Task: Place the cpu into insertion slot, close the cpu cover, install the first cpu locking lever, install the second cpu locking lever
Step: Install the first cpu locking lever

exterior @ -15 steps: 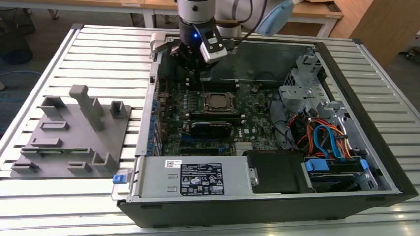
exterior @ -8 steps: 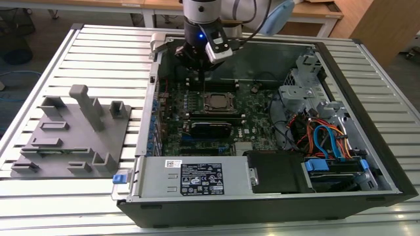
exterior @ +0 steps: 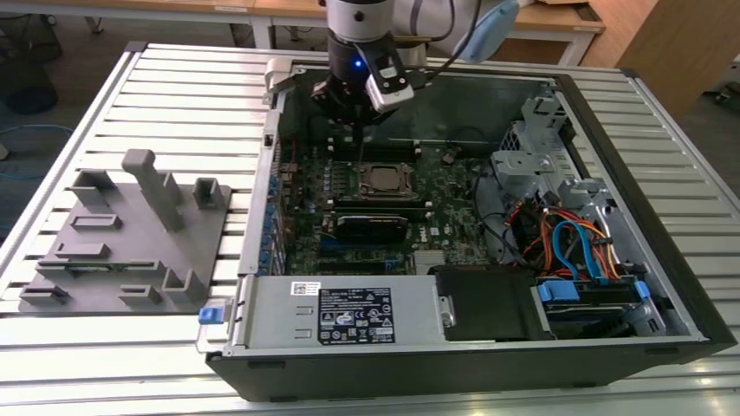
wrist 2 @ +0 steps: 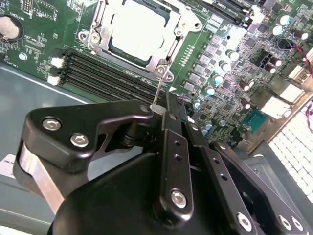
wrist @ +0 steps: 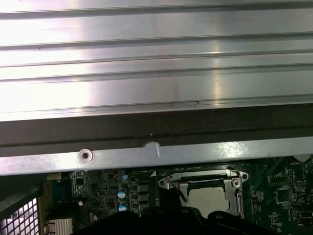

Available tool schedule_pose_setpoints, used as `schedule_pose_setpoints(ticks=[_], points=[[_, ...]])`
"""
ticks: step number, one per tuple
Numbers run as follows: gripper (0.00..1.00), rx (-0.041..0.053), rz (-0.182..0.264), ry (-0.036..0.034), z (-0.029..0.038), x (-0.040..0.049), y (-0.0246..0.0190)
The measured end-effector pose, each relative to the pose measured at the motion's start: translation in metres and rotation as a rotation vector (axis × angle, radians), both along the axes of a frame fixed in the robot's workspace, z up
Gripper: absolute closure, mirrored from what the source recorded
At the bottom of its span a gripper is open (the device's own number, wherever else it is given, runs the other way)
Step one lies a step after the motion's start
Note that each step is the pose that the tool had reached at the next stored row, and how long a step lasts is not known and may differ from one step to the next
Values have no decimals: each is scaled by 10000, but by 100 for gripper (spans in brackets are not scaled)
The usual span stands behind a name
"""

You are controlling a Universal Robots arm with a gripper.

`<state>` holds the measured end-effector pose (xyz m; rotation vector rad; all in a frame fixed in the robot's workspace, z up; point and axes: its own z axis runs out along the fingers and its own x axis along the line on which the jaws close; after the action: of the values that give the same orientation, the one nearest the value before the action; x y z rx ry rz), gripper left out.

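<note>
The cpu (wrist 2: 139, 29) lies flat in the insertion slot (exterior: 382, 179) on the green board, its silver top showing. The cpu cover (wrist 2: 188, 22) lies down around it as a silver frame. A thin wire locking lever (wrist 2: 157, 90) rises from the socket's corner into my gripper (wrist 2: 164, 108), whose black fingers (wrist 2: 178, 112) are shut on its free end. In the exterior view my gripper (exterior: 360, 139) hangs just behind the socket, inside the open computer case. The first wrist view shows the cpu (wrist: 208, 198) and the cover (wrist: 234, 188) below the case wall.
Memory slots (wrist 2: 107, 73) run beside the socket. A black block (exterior: 373, 227) sits in front of it. The drive cage and cables (exterior: 578, 251) fill the exterior view's right, the power supply (exterior: 335, 316) the front. A grey fixture tray (exterior: 127, 234) rests outside the case.
</note>
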<state>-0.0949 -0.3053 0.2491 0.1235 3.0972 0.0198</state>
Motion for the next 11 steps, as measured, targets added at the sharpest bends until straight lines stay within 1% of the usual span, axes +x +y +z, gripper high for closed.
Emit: schedule_pose_setpoints(ticks=[5,11], points=[[90,0,0,0,-2,33,0],[90,0,0,2,-4,41,0]])
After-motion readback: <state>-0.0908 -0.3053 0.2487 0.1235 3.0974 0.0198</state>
